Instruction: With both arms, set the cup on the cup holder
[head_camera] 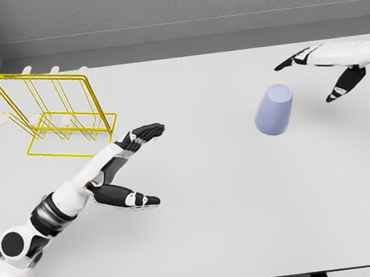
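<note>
A pale lavender cup (274,109) stands upside down on the white table, right of the middle. The yellow wire cup holder (57,113) with white-tipped pegs stands at the far left. My left hand (137,164) reaches out over the table just right of the holder's base, fingers stretched and thumb spread low, holding nothing. My right hand (312,72) hovers to the upper right of the cup, apart from it, with its fingers extended toward the left and its thumb pointing down.
The white table (210,230) ends at a grey wall behind and at a front edge near the bottom of the picture.
</note>
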{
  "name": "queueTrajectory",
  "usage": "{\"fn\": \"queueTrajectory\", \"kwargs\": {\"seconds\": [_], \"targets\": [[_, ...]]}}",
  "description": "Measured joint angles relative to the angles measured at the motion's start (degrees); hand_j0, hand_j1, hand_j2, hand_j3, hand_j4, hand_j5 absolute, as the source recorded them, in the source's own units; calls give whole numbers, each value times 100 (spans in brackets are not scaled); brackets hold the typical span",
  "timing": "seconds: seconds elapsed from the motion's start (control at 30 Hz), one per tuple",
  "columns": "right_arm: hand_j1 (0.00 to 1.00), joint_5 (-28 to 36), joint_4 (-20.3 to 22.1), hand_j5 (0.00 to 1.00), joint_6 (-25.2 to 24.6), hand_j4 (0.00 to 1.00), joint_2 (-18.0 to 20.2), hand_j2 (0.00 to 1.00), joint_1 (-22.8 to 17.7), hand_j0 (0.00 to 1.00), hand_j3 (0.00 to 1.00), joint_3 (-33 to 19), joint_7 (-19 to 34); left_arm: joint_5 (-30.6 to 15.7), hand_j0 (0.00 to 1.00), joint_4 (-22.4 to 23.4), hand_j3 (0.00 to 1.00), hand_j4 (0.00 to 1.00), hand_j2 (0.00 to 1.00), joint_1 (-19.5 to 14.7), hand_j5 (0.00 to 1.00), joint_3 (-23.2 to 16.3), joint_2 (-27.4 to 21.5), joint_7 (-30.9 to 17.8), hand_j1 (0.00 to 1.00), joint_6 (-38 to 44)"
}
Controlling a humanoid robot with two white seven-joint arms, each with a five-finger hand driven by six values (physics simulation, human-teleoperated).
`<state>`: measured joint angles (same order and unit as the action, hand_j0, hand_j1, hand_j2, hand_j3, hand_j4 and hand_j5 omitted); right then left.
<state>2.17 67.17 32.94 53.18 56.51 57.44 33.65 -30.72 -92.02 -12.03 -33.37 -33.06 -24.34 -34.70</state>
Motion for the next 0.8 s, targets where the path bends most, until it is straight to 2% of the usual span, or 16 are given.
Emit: {"fn": "queueTrajectory", "kwargs": {"seconds": [0.1,0.2,0.3,0.47,0.7,0.8], "targets": [[100,-50,7,100,1,100,-22,100,44,100,100,-7,-10,210,100,546,100,100,100,-309,100,-186,413,6,100,407],[100,-67,-4,100,-8,100,-36,100,44,100,100,3,-64,520,100,972,100,100,100,-326,100,-255,723,7,100,721],[100,-78,-13,100,-24,100,-84,100,53,100,100,83,-95,853,100,1158,100,100,100,-414,100,-257,831,7,100,916],[100,-104,-20,100,-74,100,-225,100,62,100,100,176,-53,969,100,1200,100,100,100,-370,100,-246,874,28,100,996],[100,-426,-16,100,-174,100,-451,100,123,100,100,231,6,897,100,1154,100,100,100,-335,100,-248,852,-14,100,988],[100,-549,-13,100,-186,100,-532,100,194,100,100,270,89,931,100,880,100,100,100,-151,100,-249,817,-21,100,978]]}}
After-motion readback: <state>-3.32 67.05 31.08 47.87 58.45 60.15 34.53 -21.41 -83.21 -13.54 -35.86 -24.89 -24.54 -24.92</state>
